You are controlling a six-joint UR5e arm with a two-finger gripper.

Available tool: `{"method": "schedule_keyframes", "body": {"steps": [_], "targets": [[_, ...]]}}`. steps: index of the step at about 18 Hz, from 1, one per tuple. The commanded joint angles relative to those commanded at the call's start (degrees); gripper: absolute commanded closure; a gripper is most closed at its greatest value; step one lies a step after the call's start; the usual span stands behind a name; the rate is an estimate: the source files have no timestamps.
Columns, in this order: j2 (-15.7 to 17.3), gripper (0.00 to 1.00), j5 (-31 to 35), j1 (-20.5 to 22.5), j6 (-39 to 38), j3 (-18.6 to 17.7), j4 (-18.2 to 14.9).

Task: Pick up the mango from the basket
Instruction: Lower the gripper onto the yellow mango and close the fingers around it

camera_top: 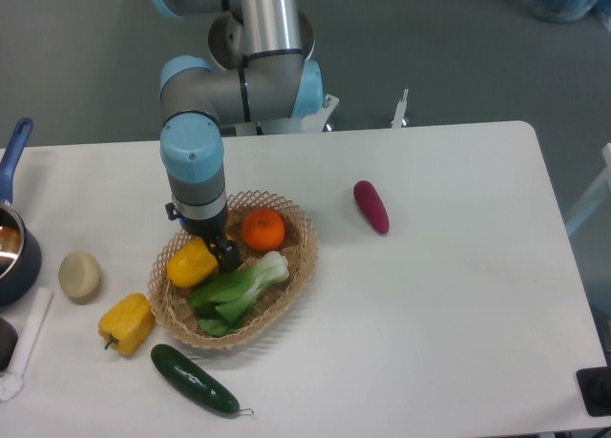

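Yellow mango [192, 263]: lodged in wicker basket [286, 300], left side
gripper [219, 252]: lowered at mango; jaw opening hidden, grasp cannot be told

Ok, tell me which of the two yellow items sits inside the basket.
The mango, smooth and oval, lies in the basket beside the claw. The lobed yellow bell pepper sits outside on the table.

Robot arm [239, 80]: brushed silver tubular links, light-blue joint caps, grey joint housings, dark seam rings; black gripper [220, 250] with dark fingers [229, 258].
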Motion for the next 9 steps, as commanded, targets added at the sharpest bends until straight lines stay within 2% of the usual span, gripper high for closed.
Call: {"method": "schedule_keyframes", "body": {"steps": [9], "targets": [[0.0, 0.00, 0.2, -0.1, 0.0, -0.4, 0.1]]}}
